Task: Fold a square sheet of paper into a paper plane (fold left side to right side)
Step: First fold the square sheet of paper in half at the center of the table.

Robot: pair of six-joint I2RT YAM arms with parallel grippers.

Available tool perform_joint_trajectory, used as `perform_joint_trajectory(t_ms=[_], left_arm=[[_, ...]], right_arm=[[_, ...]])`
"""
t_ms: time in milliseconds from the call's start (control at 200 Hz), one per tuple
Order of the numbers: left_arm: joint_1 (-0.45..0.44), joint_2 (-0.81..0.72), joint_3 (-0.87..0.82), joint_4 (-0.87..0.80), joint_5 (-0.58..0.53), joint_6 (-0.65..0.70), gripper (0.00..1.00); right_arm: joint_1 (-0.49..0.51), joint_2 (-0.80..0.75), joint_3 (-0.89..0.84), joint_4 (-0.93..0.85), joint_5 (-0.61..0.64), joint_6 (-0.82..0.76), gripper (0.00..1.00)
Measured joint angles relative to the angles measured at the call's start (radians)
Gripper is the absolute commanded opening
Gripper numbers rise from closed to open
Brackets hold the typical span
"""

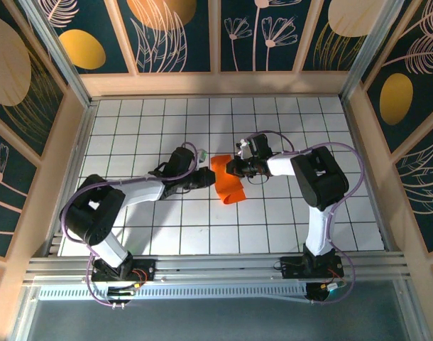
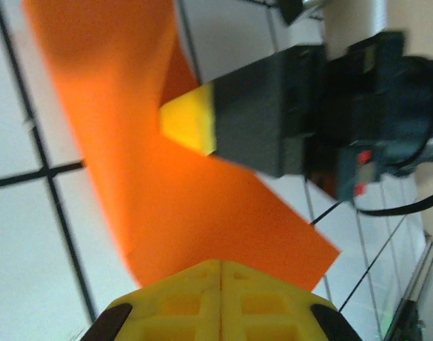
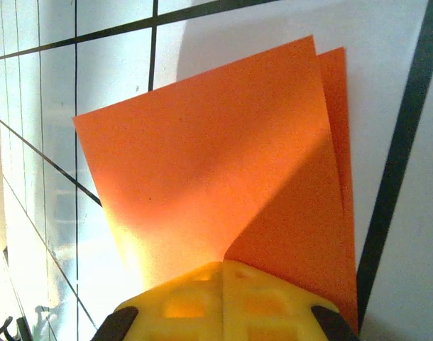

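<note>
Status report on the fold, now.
Left gripper shut, empty, above the orange paper. Right gripper shut on the same sheet from the other side. Paper doubled over, two layers showing. Nothing in the way.

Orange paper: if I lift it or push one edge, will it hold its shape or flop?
Probably floppy: the orange paper curls at one end. Likely very light, since it is a thin sheet folded in two layers. With only the right gripper on it, pushing an edge would probably buckle it rather than slide it.
</note>
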Motion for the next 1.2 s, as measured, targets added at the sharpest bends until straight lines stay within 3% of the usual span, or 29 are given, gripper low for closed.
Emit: perform_joint_trajectory(t_ms=[435,1201], left_arm=[[-0.061,0.224,0.074,0.026,0.044,-0.001,0.07],[-0.113,0.172,-0.033,0.086,0.035,0.003,0.06]], right_arm=[[-0.001,0.000,-0.003,0.005,0.000,0.003,0.00],[-0.001,0.000,-0.003,0.005,0.004,0.003,0.00]])
